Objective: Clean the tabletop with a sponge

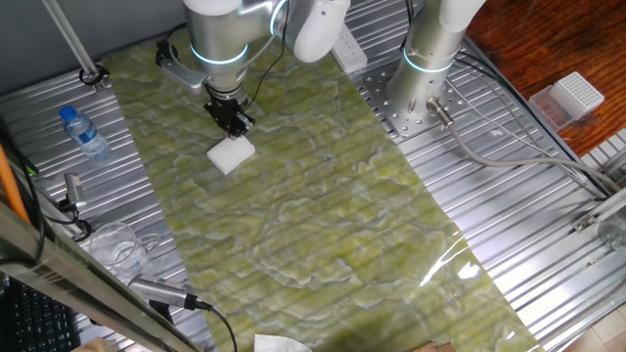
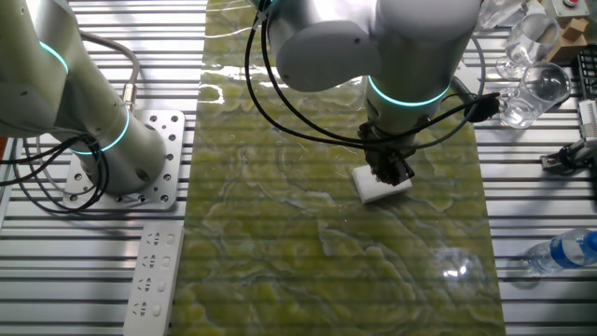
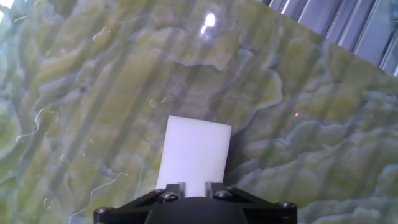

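The tabletop (image 1: 323, 225) is a long glossy green-yellow marbled sheet; it also shows in the other fixed view (image 2: 308, 252) and fills the hand view (image 3: 298, 149). The sponge (image 1: 232, 154) is a small white foam block lying flat on the sheet near its far end. My gripper (image 1: 230, 122) stands over the sponge's far edge. In the other fixed view the gripper (image 2: 389, 171) is above the sponge (image 2: 378, 188). In the hand view the sponge (image 3: 194, 153) sticks out ahead of the gripper (image 3: 195, 185), lying below the black jaws.
A second arm's base (image 1: 416, 93) stands on the ribbed metal to the right of the sheet. A water bottle (image 1: 83, 133) and clear glasses (image 1: 122, 244) are on the left. A white power strip (image 2: 154, 271) and a white perforated box (image 1: 574, 95) lie off the sheet.
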Tool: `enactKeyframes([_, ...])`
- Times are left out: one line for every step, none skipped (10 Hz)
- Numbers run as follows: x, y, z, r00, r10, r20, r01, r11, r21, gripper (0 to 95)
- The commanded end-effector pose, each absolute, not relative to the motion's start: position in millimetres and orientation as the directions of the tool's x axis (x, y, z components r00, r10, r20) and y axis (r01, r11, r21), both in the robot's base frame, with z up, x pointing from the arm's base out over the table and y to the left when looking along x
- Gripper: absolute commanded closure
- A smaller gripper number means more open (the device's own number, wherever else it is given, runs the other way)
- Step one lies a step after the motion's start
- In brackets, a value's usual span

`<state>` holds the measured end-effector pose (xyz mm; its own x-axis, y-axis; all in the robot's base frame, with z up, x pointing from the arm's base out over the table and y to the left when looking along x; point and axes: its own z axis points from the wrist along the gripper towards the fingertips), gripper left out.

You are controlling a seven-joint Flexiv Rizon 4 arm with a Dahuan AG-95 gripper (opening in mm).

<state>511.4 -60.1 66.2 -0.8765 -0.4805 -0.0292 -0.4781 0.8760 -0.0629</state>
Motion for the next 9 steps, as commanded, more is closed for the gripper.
enactKeyframes([511.2, -60.8, 66.6, -0.873, -0.487, -0.027, -0.484, 0.873, -0.065, 95.0])
enactKeyframes([510.8, -61.7, 67.2, -0.868, -0.495, -0.027, -0.493, 0.868, -0.063, 95.0])
enactKeyframes([510.7, -61.7, 67.6, -0.86, -0.509, -0.025, -0.507, 0.86, -0.062, 95.0])
enactKeyframes([510.4, -61.9, 69.2, -0.852, -0.523, -0.021, -0.521, 0.851, -0.061, 95.0])
enactKeyframes([509.1, -63.7, 72.9, -0.852, -0.523, -0.019, -0.521, 0.851, -0.064, 95.0])
enactKeyframes([507.4, -66.2, 76.3, -0.852, -0.524, -0.019, -0.522, 0.851, -0.063, 95.0])
enactKeyframes([505.8, -68.9, 78.8, -0.852, -0.523, -0.019, -0.521, 0.851, -0.063, 95.0])
enactKeyframes([503.1, -73.4, 82.5, -0.859, -0.512, -0.021, -0.51, 0.858, -0.064, 95.0])
enactKeyframes([502.4, -74.3, 83.5, -0.863, -0.505, -0.022, -0.502, 0.862, -0.063, 95.0])
